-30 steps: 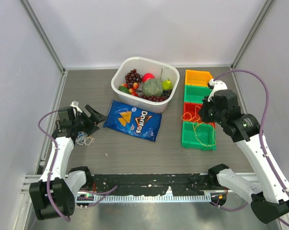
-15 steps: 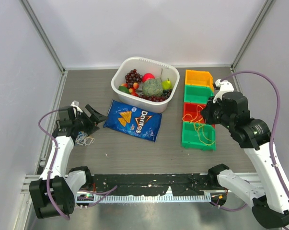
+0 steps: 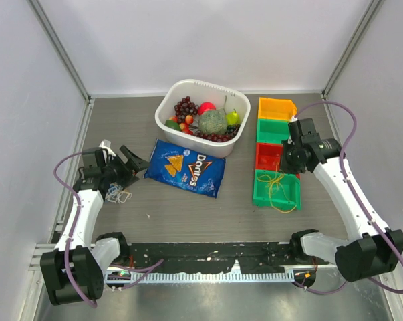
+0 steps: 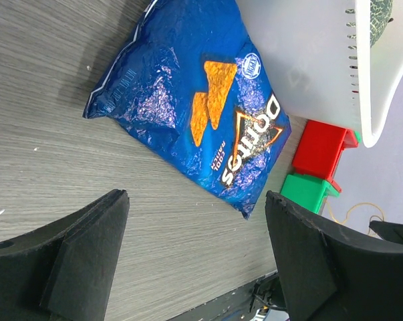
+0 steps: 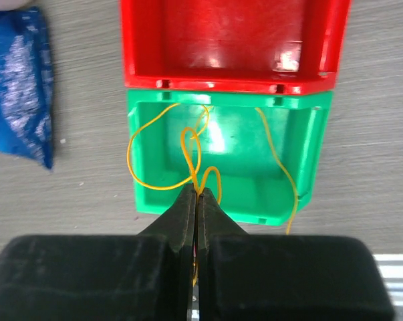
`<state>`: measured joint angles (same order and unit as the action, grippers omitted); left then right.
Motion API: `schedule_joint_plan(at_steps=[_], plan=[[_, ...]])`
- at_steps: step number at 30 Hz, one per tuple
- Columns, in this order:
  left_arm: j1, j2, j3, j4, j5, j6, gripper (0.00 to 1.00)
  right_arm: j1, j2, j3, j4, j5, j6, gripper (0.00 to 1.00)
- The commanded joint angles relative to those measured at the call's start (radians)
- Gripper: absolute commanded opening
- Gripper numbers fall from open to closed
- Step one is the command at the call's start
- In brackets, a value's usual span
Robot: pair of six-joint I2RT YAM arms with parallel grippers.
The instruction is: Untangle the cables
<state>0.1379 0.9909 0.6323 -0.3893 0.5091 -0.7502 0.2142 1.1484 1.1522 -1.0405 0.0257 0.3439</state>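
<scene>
The right fingers [image 5: 198, 194] are pressed tight together on a yellow cable [image 3: 276, 183], pinching it well above a green bin [image 5: 244, 164]. That bin is the nearest in a row of four along the right edge of the tabletop [image 3: 188, 214]. The cable is very thin, like string. From the pinch it rises in two small narrow loops, and one wide loop swings out past the bin's left wall. A single long strand crosses the inside of the bin and drops over its near right corner. A red bin [image 5: 228, 40] touches the green one on the far side.

Over by the left edge, the left fingers [image 3: 129, 167] are spread wide with nothing between them, pointing toward a blue chip bag [image 4: 201, 114]. A second small bunch of cables [image 3: 119, 194], white and blue, lies loose and tangled on the tabletop just beside that arm. A white basket [image 3: 188, 85] of fruit sits toward the far edge.
</scene>
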Motion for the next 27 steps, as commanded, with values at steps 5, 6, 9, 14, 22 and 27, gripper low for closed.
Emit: schedule_joint_plan(at_steps=[5, 6, 9, 14, 22, 27], plan=[[-0.012, -0.021, 0.029, 0.036, 0.009, 0.012, 0.86, 0.002, 0.114, -0.062, 0.117, 0.243, 0.052, 0.01], [-0.014, -0.021, 0.027, 0.036, 0.009, 0.012, 0.87, 0.001, 0.12, -0.083, 0.153, 0.247, 0.053, 0.01], [-0.015, -0.026, 0.02, 0.044, 0.011, 0.005, 0.86, 0.026, 0.183, -0.088, 0.218, 0.246, 0.061, 0.01], [-0.02, -0.034, 0.012, 0.049, 0.017, -0.001, 0.86, 0.095, 0.281, -0.103, 0.293, 0.214, 0.113, 0.01], [-0.026, -0.054, -0.002, 0.038, 0.02, -0.001, 0.87, 0.195, 0.286, -0.212, 0.321, 0.25, 0.179, 0.01], [-0.026, -0.046, -0.006, 0.047, 0.016, 0.0, 0.87, 0.22, 0.12, -0.281, 0.275, 0.302, 0.202, 0.01]])
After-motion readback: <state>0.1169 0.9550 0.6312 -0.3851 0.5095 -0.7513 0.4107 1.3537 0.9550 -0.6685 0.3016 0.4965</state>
